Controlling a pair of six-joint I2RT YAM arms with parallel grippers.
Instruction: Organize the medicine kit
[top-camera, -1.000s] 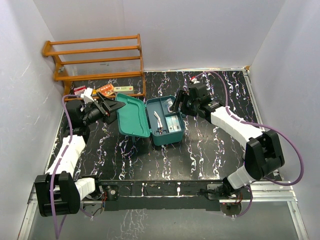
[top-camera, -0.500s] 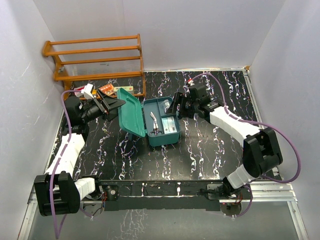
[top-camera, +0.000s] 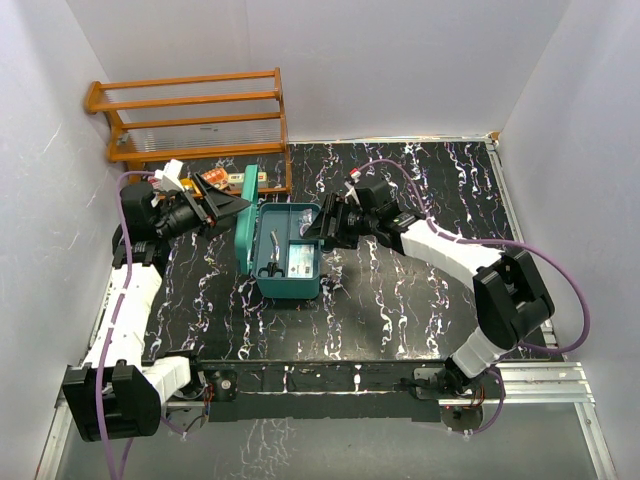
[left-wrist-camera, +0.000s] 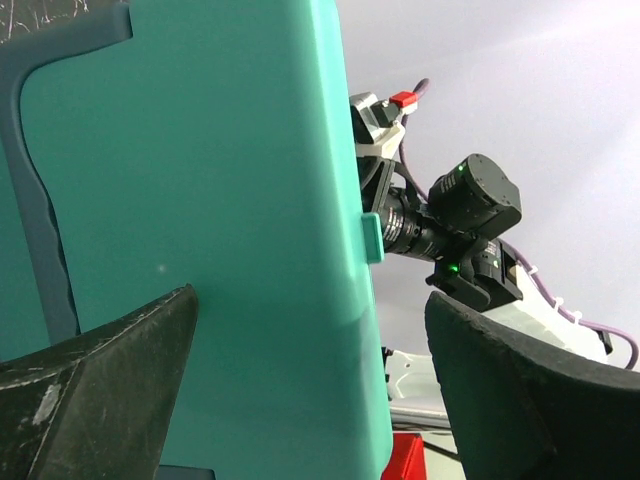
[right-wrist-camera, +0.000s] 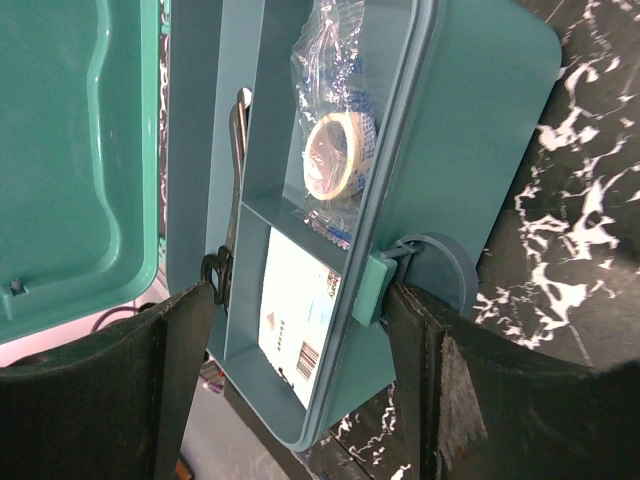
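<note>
The kit (top-camera: 290, 272) sits on the worktop (top-camera: 420, 290) between my two arms. Its base is open upward, with scissors (right-wrist-camera: 218, 272), a bagged tape roll (right-wrist-camera: 335, 165) and a printed box (right-wrist-camera: 300, 325) in its tray (right-wrist-camera: 290, 212). My right jaws (right-wrist-camera: 300, 300) stand spread astride the kit's right wall, with the latch (right-wrist-camera: 378, 285) just inside one finger, and I see nothing gripped. On the kit's left side the lid (top-camera: 246, 215) stands almost upright on its hinge. My left jaws (left-wrist-camera: 310, 300) are wide apart with the lid's free edge between them, released. Beyond the kit is the rack (top-camera: 190, 110), with packets (top-camera: 212, 180) at its foot.

I judge the step to be shutting the lid. To do it well I would brace the base with the right arm so it cannot slide. With the left I would push the lid over from behind in an arc about the hinge. The right fingers must come clear of the rim before the lid lands, or they get pinched. The scissors must lie flat. Then I press at the latch.
</note>
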